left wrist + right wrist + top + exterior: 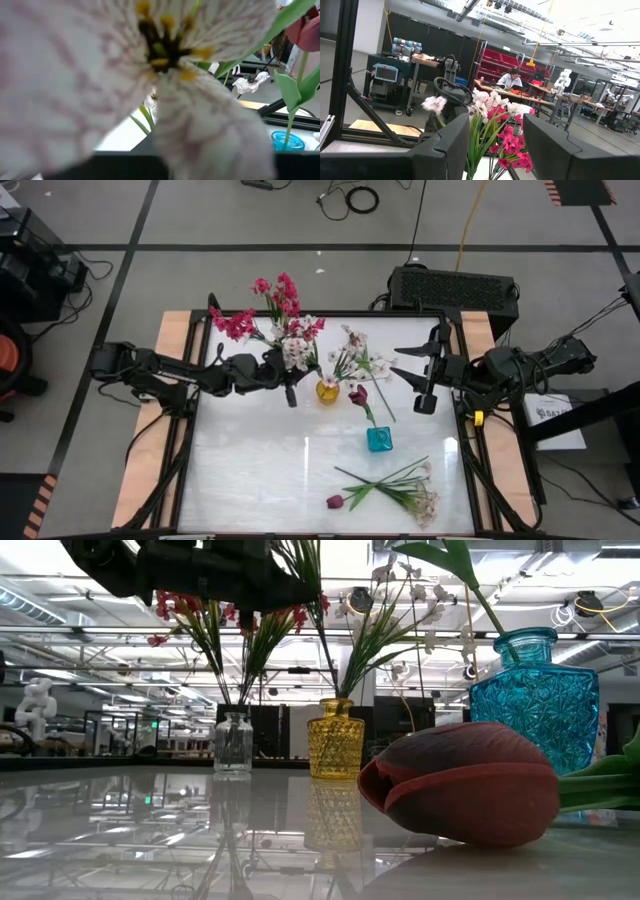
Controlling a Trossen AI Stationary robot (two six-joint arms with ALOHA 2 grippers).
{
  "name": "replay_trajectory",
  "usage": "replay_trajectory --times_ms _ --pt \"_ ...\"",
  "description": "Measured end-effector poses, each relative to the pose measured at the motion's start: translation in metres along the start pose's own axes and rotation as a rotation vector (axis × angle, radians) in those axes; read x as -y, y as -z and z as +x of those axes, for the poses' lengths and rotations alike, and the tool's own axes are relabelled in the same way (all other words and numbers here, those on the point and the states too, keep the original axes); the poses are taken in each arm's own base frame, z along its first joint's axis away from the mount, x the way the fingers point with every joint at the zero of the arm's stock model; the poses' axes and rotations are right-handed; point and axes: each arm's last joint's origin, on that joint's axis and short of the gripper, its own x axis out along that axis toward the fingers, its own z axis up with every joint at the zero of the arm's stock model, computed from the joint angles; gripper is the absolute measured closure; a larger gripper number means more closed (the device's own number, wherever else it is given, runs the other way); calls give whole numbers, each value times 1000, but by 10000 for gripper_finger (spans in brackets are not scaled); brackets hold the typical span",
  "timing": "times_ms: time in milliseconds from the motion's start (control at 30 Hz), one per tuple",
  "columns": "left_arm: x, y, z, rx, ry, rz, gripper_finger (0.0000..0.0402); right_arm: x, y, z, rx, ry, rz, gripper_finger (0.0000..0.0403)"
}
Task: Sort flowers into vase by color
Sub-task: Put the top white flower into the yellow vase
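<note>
Magenta-pink blossoms stand in a clear glass vase. White blossoms stand in a yellow vase, and one maroon tulip stands in a blue vase. Another maroon tulip and white sprigs lie flat near the table's near edge. My left gripper hovers between the pink bunch and the yellow vase, and a white blossom fills its wrist view. My right gripper is open, above the table's right part, right of the yellow vase.
The three vases stand spaced apart in a diagonal line across the table's middle. Wooden strips and a dark frame border the white table top. A black box sits beyond the far edge. Bare table lies at the near left. A person sits far off in the room.
</note>
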Motion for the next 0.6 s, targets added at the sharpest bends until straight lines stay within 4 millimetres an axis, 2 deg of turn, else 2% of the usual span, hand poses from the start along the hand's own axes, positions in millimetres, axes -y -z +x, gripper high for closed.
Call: replay_trajectory --times_ms 600 --pt "-8 10 5 -53 -61 -74 386 0 0 0 1 0 1 225"
